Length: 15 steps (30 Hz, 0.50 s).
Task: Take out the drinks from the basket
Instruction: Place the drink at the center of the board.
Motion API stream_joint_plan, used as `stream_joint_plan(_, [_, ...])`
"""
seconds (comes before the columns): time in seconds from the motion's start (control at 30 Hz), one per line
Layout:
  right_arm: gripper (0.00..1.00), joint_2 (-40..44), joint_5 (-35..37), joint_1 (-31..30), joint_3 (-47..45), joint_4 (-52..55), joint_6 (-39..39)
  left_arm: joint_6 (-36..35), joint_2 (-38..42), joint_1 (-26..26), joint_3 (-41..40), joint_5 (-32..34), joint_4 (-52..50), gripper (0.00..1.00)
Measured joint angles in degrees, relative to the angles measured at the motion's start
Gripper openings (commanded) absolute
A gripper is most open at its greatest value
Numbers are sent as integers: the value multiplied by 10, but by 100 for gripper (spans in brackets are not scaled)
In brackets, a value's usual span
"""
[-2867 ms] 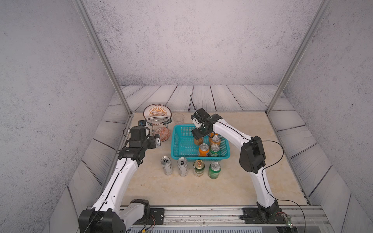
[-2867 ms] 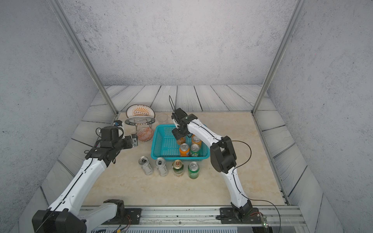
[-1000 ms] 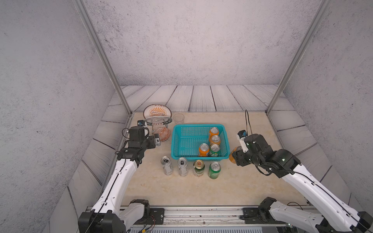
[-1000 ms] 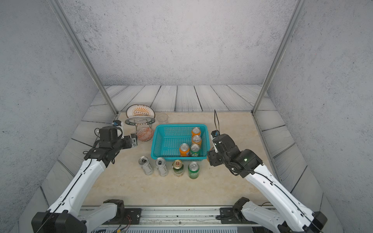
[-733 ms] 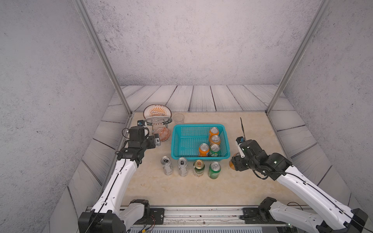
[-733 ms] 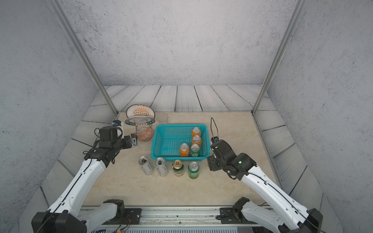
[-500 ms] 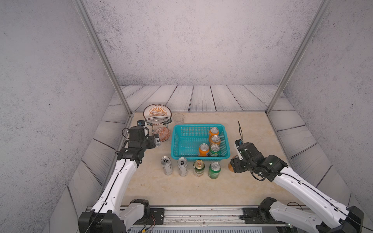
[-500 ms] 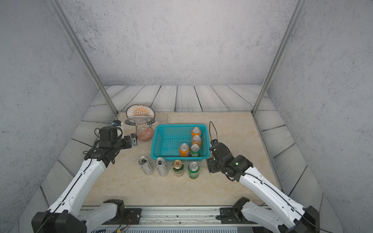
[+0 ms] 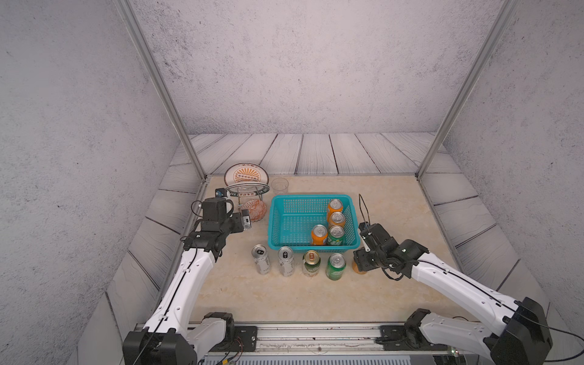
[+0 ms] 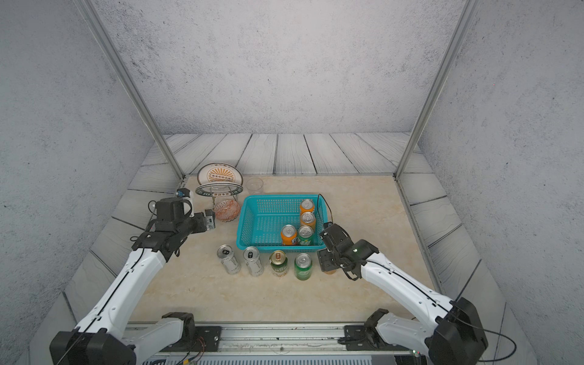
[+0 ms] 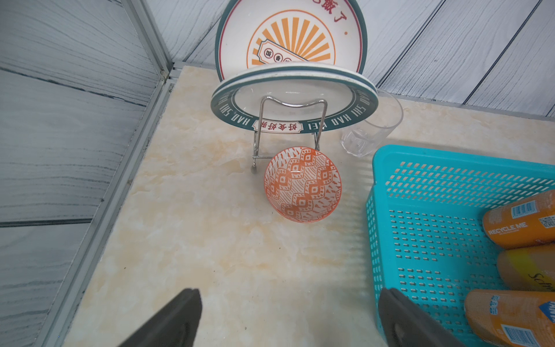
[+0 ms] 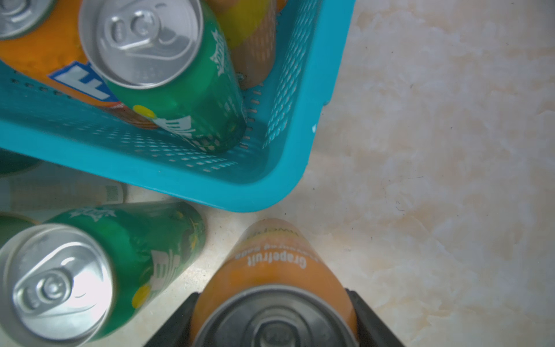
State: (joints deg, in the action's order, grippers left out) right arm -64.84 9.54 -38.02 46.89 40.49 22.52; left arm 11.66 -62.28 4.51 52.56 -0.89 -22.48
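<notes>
At mid-left in both top views the left gripper (image 11: pixel 288 300) hangs open, its two dark fingers (image 11: pixel 183 312) spread wide over the bare table (image 11: pixel 210 240). Just right of it, toward the upper left of the tabletop, a wire dish rack (image 11: pixel 260 132) holds patterned plates (image 9: pixel 246 173), with an orange patterned bowl (image 9: pixel 255 209) tilted at its foot and a clear cup (image 9: pixel 280 185) beside it. Below centre, a row stands on the table outside the teal basket (image 9: pixel 309 196): two slim silver cans (image 9: pixel 260 260), a gold-topped green can (image 9: pixel 311 264) and a plain green can (image 9: pixel 336 267). Behind the row, the basket keeps three orange cans (image 9: pixel 334 206) and a third green can (image 9: pixel 335 235) in its right part. At the row's right end, just off the basket's lower right corner, the right gripper (image 9: pixel 360 264) is clamped on a fourth orange can (image 12: pixel 270 267), fingers pressed to both its sides; the can is upright and outside the basket, and whether its base touches the table I cannot tell
</notes>
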Motion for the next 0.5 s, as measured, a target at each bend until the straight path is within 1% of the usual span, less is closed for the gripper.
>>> stream_joint_plan(0.5, [56, -20, -2, 0, -31, -46, 13, 0, 0, 0, 0, 0, 0, 99])
